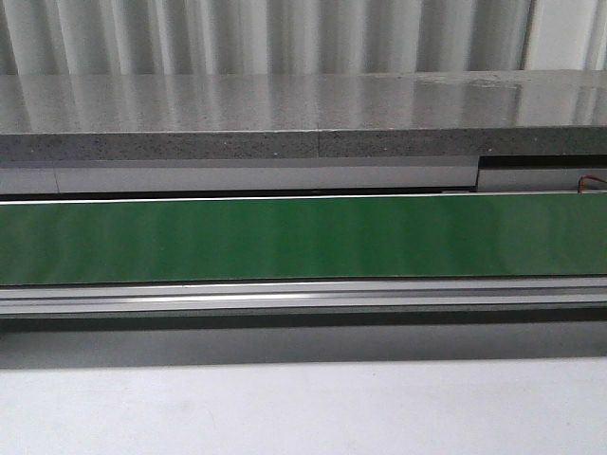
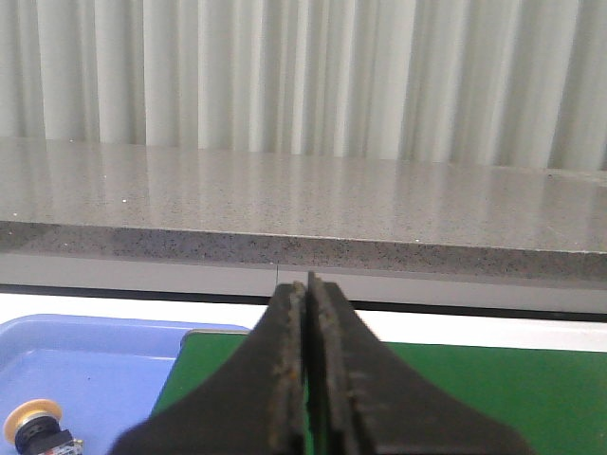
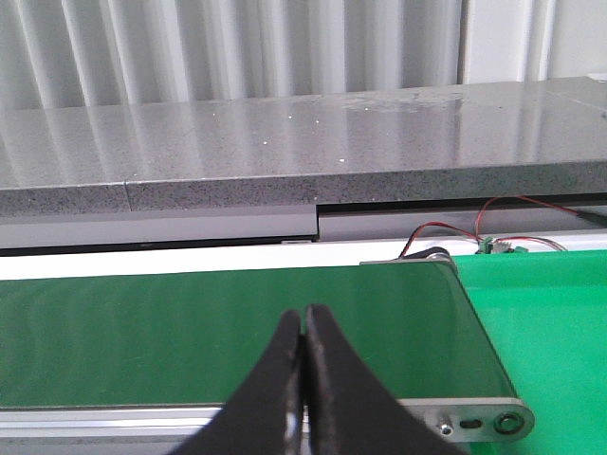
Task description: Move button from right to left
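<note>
Evenly and brightly lit throughout, diffuse, no hard shadows. Pale vertical streaks of glare reflected on the grey stone counter (image 1: 285, 114), strongest toward its far right end; softer banded sheen on the green belt (image 1: 303, 237) below it. Dark shadow strip under the counter's front edge. Slightly soft and grainy in the front view. Blurred up close on the left gripper (image 2: 308, 379) and right gripper (image 3: 303, 379).
</note>
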